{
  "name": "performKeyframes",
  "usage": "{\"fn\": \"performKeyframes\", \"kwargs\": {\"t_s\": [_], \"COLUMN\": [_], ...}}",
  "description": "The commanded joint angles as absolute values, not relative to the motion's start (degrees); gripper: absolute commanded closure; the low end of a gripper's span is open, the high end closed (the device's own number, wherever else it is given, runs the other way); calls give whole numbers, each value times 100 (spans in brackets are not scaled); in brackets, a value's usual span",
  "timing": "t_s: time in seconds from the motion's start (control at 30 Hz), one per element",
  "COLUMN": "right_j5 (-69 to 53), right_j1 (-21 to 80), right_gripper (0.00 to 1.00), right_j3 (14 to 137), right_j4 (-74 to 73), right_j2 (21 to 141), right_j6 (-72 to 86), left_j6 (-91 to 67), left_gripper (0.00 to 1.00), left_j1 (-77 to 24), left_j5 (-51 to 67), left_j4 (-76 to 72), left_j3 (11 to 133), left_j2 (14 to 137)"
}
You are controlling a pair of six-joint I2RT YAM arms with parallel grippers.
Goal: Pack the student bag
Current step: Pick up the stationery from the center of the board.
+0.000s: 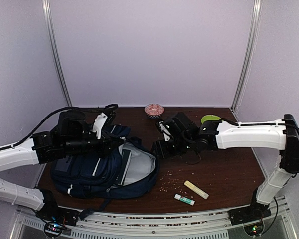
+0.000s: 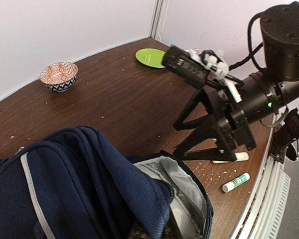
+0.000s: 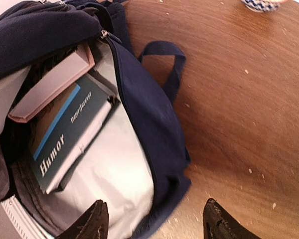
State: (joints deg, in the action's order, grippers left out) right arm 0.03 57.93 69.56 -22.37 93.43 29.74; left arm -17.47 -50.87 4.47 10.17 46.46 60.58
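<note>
The left claw (image 1: 112, 144) reaches in from 9 o'clock. Its fingers are together and seem pinched on the raised upper edge of the bag, though navy fabric hides the tips in the left wrist view.

The student bag (image 1: 104, 172), a large navy-blue fabric backpack with white stripes and pale grey lining, lies on the dark brown wooden bench (image 1: 224, 169) at about 8 o'clock, near the front edge. Its mouth gapes towards 3 o'clock.

In the right wrist view two things lie inside, against the lining. One is a flat pale pink box or book (image 3: 55, 84). Just below it, and partly under it, is a dark blue book with "Humor" in white on its cover (image 3: 65, 139).

A small round bowl with a red and white pattern (image 1: 154, 110) stands at 12 o'clock by the back wall, well apart from the bag.

The right claw (image 1: 162, 147) comes in from 3 o'clock and hangs over the open rim of the bag. Its two black fingers (image 3: 92, 221) are spread apart with nothing between them.

At 5 o'clock lie a white glue stick with a green label (image 1: 184, 199) and, just beside it, a cream-coloured stick (image 1: 196, 189), with pale crumbs scattered near them.

A flat lime-green round disc (image 1: 210, 119) lies at 1 o'clock, partly hidden behind the right arm.
</note>
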Motion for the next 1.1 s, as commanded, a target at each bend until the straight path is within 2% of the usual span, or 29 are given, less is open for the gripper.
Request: {"fn": "performKeyframes", "kwargs": {"t_s": [0.0,0.2,0.47,0.57,0.8,1.07], "right_j5": [185,649,679,1059,1776,2102], "right_j1": [5909,5978,6069,6066,5890,5774], "right_gripper": [36,40,49,59,100,100], "right_j3": [7681,8439,8578,8705,8487,7183], "right_j4": [-2400,-3184,-3343,-3552,-3253,-2565], "right_j2": [9973,10726,10964,11123,10829,10044], "right_j6": [2652,2646,2451,2580,3142,4138], "left_j6": [-2013,-2183,-2175,-2163,-2002,-1619], "left_gripper": [100,100,100,100,100,100], "left_j1": [-5106,-5108,-5106,-5106,-5094,-4895], "left_j5": [280,173,131,77,-771,-1044], "left_j4": [747,532,457,453,573,250], "left_j3": [4364,4059,4074,4083,4272,5017], "left_j2": [5804,5652,5754,5778,5873,6509]}}
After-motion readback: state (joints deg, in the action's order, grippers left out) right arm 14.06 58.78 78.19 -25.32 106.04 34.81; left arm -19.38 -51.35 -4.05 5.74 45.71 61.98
